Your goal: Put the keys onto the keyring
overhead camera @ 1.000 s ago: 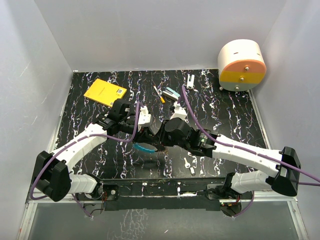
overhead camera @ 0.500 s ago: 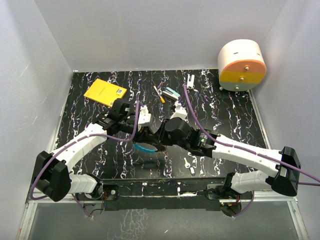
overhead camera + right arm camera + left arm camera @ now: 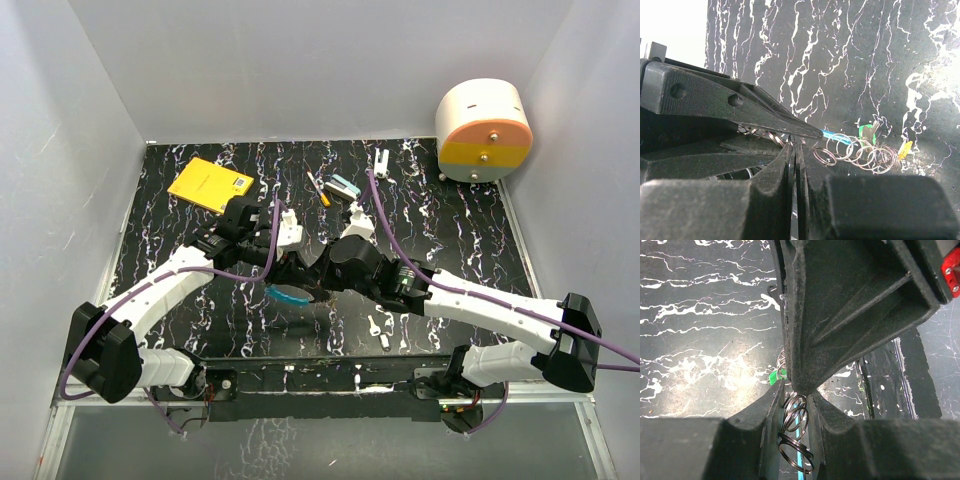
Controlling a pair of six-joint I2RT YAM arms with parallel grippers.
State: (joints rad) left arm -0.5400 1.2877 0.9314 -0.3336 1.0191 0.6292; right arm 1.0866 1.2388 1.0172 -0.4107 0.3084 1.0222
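While top camera looks down, silvery wire keyring with blue plastic arc [image 3: 290,297] shows mid black marbled table [image 3: 450,230]. Left wrist: my left gripper [image 3: 796,400] clamped on keyring coils; green-headed key [image 3: 774,376] just beyond. Right wrist: my right gripper [image 3: 794,147] nearly closed, contents unclear; yellow-headed key [image 3: 905,148] beside rings.

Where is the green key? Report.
In the right wrist view, the green key lies right of centre among silver rings, left of the yellow key.

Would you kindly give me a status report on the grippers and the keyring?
Left gripper shut on keyring. Right gripper shut on it too, fingertips crowded together. Green key, yellow key by the coils, whether threaded unclear.
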